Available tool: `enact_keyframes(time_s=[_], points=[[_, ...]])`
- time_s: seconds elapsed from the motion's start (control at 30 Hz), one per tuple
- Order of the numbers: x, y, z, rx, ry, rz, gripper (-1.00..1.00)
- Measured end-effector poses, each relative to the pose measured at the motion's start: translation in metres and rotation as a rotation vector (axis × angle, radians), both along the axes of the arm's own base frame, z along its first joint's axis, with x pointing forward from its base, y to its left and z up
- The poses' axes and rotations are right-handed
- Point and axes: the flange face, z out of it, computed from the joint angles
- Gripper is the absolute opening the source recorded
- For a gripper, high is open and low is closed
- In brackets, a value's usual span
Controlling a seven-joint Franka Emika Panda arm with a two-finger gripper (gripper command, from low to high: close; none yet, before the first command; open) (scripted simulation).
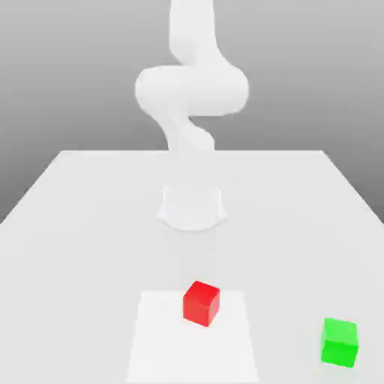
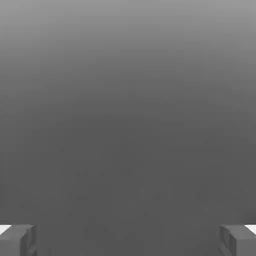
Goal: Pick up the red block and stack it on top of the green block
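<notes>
The red block [image 1: 201, 302] rests on the white table [image 1: 75, 225], near its front edge and about midway across in the exterior view. The green block [image 1: 340, 342] sits on the same table, toward the exterior view's right and a little nearer the front, well apart from the red one. In the hand view my gripper [image 2: 128, 241] is open: its two grey fingertips [image 2: 20, 241] stand far apart with nothing between them, and plain grey background lies beyond them.
The white arm [image 1: 191, 90] rises from its round base [image 1: 192, 206] at the table's middle, behind the red block. A slightly brighter square patch [image 1: 154, 337] marks the tabletop under and around the red block.
</notes>
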Motion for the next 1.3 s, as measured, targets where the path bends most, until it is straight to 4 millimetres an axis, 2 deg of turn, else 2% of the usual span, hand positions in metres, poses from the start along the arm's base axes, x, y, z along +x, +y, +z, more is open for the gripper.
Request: enact_keyframes(time_s=[0.13, 0.2, 0.3, 0.43, 0.5, 0.57, 0.6, 0.87, 0.9, 1.13, 1.3], points=[[0.04, 0.007, -0.099, 0.021, 0.148, -0.079, 0.0], [0.051, 0.008, -0.149, 0.034, 0.22, -0.119, 0.0], [0.057, 0.008, -0.224, 0.059, 0.329, -0.18, 0.0], [0.043, 0.006, -0.325, 0.101, 0.482, -0.269, 0.0], [0.025, 0.006, -0.376, 0.128, 0.565, -0.317, 0.0], [0.0, 0.008, -0.427, 0.16, 0.657, -0.371, 0.0], [-0.007, 0.009, -0.442, 0.168, 0.68, -0.385, 0.0], [-0.014, 0.01, -0.508, 0.176, 0.702, -0.402, 0.0], [-0.015, 0.01, -0.515, 0.176, 0.703, -0.4, -1.0], [-0.015, 0.01, -0.515, 0.176, 0.702, -0.401, -1.0], [-0.012, 0.01, -0.482, 0.177, 0.698, -0.403, -1.0]])
